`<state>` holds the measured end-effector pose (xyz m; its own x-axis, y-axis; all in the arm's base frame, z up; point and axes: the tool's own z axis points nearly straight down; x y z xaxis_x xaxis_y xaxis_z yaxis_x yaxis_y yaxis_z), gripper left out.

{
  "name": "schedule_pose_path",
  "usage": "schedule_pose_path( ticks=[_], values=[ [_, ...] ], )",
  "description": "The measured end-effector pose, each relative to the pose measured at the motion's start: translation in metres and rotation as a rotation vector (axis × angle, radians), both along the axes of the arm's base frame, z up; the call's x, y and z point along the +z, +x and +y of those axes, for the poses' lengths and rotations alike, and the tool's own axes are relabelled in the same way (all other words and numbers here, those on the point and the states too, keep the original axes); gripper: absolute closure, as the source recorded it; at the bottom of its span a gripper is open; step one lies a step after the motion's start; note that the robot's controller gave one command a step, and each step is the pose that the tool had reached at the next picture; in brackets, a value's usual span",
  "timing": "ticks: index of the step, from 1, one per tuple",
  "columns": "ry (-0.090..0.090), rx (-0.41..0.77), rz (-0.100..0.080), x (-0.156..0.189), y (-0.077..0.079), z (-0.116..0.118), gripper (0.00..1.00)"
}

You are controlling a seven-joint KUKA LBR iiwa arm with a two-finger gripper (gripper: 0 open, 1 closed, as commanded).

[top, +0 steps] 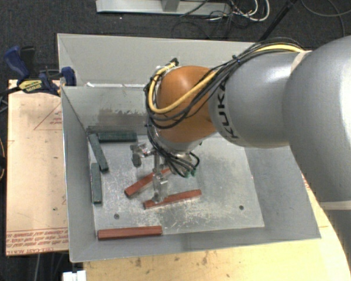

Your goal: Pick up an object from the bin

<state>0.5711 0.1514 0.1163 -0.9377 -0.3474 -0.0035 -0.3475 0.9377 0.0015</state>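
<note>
My gripper (149,170) hangs low over the middle of the bin, under the arm's orange cover. It looks open, with one fingertip (159,184) down by two red-brown bars and the other (138,156) farther back left. A short red-brown bar (139,186) lies slanted between them on the floor. A longer red-brown bar (175,198) lies just in front of it, its left end touching the lower fingertip. Nothing is held between the fingers.
A third red-brown bar (129,232) lies near the bin's front wall. Three grey-green bars sit at the left: one along the back (117,136), one slanted (97,151), one upright along the left wall (96,184). The arm covers the bin's back-right part.
</note>
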Motion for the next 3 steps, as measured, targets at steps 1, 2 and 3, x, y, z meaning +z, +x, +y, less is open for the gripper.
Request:
schedule_pose_path(
  ticks=[1, 2, 3],
  values=[
    [-0.001, 0.349, 0.000, -0.0264, 0.0170, -0.0143, 1.00],
    [-0.001, 0.349, 0.000, -0.0263, 0.0170, -0.0143, 0.00],
    [0.000, 0.349, 0.000, -0.0263, 0.0170, -0.0142, 0.00]
  ],
)
